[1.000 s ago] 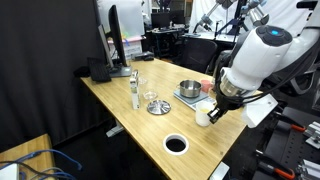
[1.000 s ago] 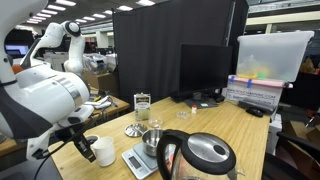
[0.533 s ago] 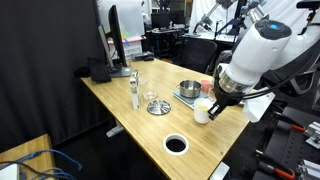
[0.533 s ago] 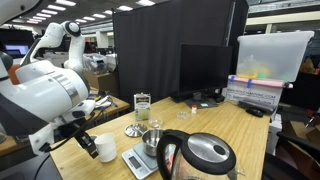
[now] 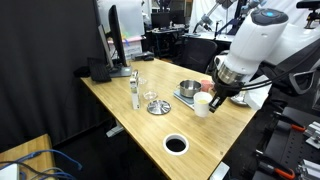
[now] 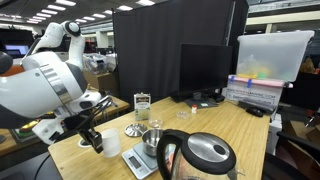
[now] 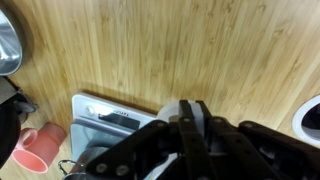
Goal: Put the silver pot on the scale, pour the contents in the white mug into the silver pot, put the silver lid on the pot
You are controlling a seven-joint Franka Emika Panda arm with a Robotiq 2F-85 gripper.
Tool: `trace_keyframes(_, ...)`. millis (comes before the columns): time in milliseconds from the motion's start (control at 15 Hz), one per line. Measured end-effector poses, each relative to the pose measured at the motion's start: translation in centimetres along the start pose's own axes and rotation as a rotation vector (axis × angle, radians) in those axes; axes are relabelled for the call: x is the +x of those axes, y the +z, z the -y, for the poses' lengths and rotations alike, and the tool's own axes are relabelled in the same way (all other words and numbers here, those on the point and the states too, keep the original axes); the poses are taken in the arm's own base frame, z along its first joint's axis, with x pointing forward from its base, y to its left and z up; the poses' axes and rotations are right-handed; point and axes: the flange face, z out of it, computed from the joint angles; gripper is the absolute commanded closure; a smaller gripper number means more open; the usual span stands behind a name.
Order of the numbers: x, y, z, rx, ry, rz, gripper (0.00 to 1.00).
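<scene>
Wooden table [image 5: 170,120]: white mug [image 5: 203,103] held beside the scale [image 5: 184,99], near the table edge.
Gripper [image 5: 212,97] pinched tight on the mug, apparently airborne; silver pot [image 5: 189,89] occupies the scale.

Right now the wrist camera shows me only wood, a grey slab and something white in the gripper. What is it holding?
Observer: The gripper is shut on the white mug, close to the scale.
Operator: Is anything on that scale?
Observer: Yes, the silver pot sits on it, uncovered.
Operator: So where is its cover?
Observer: The silver lid lies apart from the pot, next to a clear glass.
</scene>
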Motion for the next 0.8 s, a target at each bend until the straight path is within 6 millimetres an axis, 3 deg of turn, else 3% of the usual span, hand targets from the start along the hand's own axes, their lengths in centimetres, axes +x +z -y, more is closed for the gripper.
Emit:
trace_keyframes(400, 3.3, -0.7, -4.1, -0.094, 0.021, 0.065, 0.98)
trace_keyframes(800, 8.2, -4.7, -6.1, -0.151, 0.036, 0.105, 0.98)
